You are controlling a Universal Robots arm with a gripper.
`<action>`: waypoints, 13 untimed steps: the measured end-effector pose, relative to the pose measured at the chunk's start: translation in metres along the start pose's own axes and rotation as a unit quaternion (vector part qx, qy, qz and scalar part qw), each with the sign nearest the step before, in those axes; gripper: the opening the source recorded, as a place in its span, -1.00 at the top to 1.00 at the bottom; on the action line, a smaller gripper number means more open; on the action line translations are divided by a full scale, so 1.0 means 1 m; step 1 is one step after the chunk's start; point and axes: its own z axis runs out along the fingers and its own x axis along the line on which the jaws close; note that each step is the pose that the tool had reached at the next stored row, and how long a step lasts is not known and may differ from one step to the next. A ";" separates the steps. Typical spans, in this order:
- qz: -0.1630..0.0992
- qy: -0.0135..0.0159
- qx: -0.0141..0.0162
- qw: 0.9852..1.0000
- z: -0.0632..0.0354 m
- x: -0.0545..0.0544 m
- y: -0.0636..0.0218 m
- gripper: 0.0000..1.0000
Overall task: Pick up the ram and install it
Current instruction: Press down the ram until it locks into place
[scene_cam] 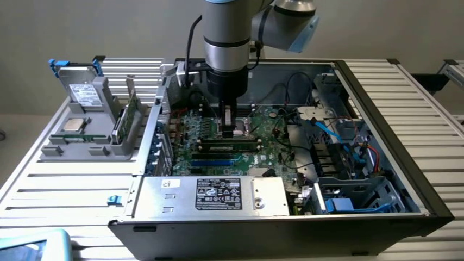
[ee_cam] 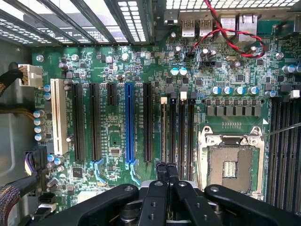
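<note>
The ram (scene_cam: 127, 117), a slim green strip, stands on edge in a grey holder (scene_cam: 87, 148) outside the case, at the exterior view's left. My gripper (scene_cam: 233, 130) hangs inside the open computer case, low over the green motherboard (scene_cam: 217, 157), far from that strip. In the wrist view my gripper (ee_cam: 167, 170) is shut, fingertips pressed together with nothing seen between them, right above the black memory slots (ee_cam: 177, 127) beside the empty processor socket (ee_cam: 230, 162). In the exterior view a long dark strip (scene_cam: 230, 144) lies in the slots just in front of the fingers.
The holder also carries a square silver processor (scene_cam: 73, 126) and a grey drive (scene_cam: 87, 95). A power supply box (scene_cam: 217, 194) fills the case front. Cables and drive cages (scene_cam: 348, 157) crowd the exterior view's right. Blue and black expansion slots (ee_cam: 130, 122) lie beside the memory slots.
</note>
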 end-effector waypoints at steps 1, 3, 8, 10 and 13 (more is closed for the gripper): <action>0.000 0.000 0.000 1.000 0.0000 0.000 0.0000 0.79; 0.000 0.000 0.000 1.000 0.0000 0.000 0.0000 0.79; 0.000 0.000 0.000 1.000 0.0000 0.000 0.0000 0.79; 0.000 0.000 0.000 1.000 0.0000 0.000 0.0000 0.79; 0.009 0.000 0.000 1.000 -0.0001 0.000 0.0001 0.79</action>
